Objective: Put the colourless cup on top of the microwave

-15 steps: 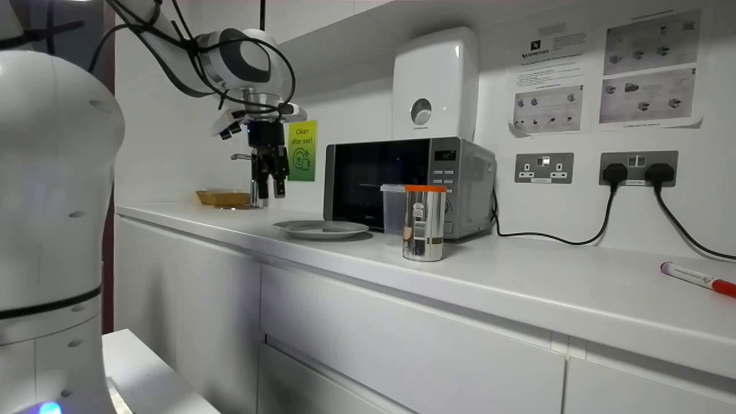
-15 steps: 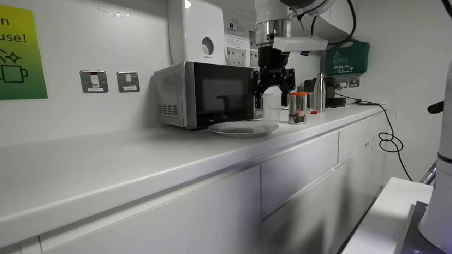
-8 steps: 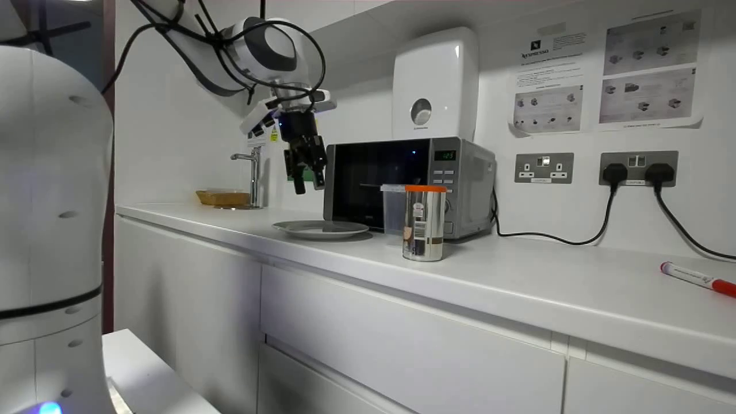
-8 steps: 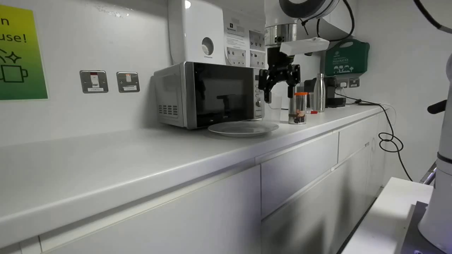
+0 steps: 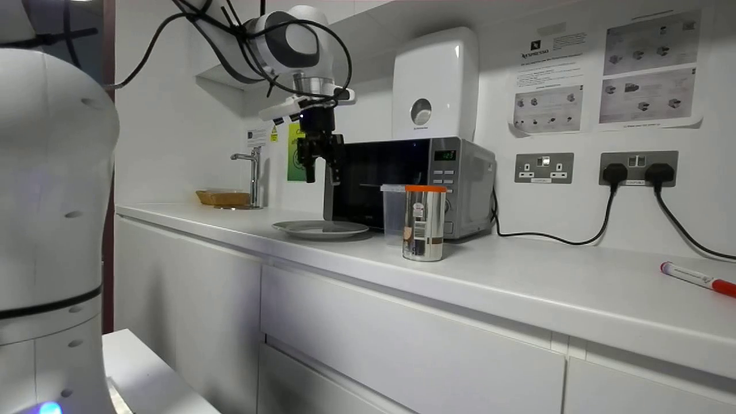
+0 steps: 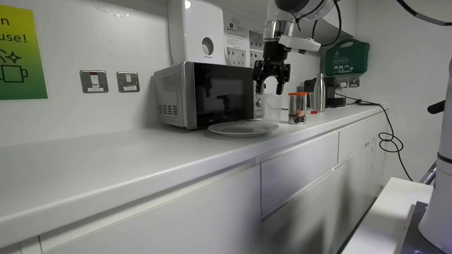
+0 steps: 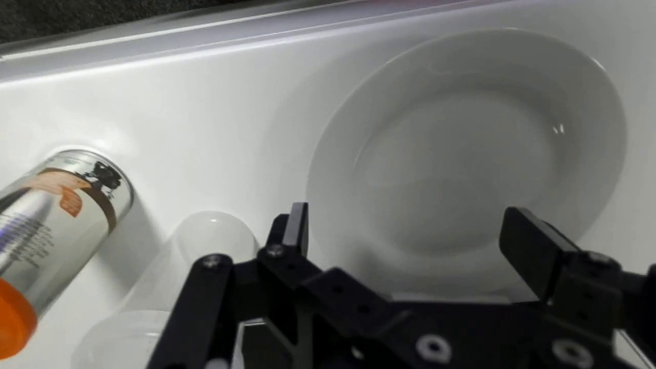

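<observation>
The jaws are spread wide and hold nothing; in the wrist view a plate (image 7: 461, 154) lies below them, filling the upper right of the frame. The colourless cup (image 7: 171, 269) is outside the jaws, lower left, partly hidden by them; it stands upright, and the white desk (image 7: 205, 133) shows through its wall. Near it, at the left edge, a silver tin (image 7: 66, 220) with an orange lid (image 7: 14, 320) hides its inside. In an exterior view the jaws hang to the upper left of the cup, and the microwave (image 5: 402, 167) stands behind it, mid-frame, its inside too dark to make out. Left of centre sits a shallow orange-brown container (image 5: 223, 198) beside the tap (image 5: 255, 175); its contents I cannot tell.
</observation>
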Available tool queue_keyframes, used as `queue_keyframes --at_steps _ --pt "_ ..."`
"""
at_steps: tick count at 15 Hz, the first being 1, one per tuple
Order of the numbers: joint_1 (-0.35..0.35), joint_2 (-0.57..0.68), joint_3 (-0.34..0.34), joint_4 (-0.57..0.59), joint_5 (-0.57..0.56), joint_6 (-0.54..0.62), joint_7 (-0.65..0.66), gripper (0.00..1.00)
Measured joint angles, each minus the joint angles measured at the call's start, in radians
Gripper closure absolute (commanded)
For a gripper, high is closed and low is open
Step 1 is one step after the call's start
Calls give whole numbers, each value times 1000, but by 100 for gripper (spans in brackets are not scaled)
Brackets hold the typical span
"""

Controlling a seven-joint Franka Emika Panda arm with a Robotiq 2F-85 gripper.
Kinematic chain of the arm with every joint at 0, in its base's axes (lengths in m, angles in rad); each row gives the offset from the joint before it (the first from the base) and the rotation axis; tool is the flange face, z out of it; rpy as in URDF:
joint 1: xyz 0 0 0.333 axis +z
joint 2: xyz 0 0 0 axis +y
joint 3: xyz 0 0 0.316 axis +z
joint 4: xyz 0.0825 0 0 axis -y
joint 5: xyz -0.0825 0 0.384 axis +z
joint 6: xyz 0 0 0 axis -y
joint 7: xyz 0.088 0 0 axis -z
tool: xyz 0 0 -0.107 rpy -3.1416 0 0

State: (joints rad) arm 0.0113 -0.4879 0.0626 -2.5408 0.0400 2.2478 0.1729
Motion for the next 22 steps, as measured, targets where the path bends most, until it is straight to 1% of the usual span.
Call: queue_keyframes --at_steps 2,4,10,15,22 --pt "19 20 -23 15 26 0 -71 0" --pt "25 39 -37 26 27 -2 -123 0" --pt "17 84 -79 57 1 -8 -243 0" --pt "3 92 -107 94 -54 -15 -309 0" --pt "1 113 -143 137 -56 -15 -443 0"
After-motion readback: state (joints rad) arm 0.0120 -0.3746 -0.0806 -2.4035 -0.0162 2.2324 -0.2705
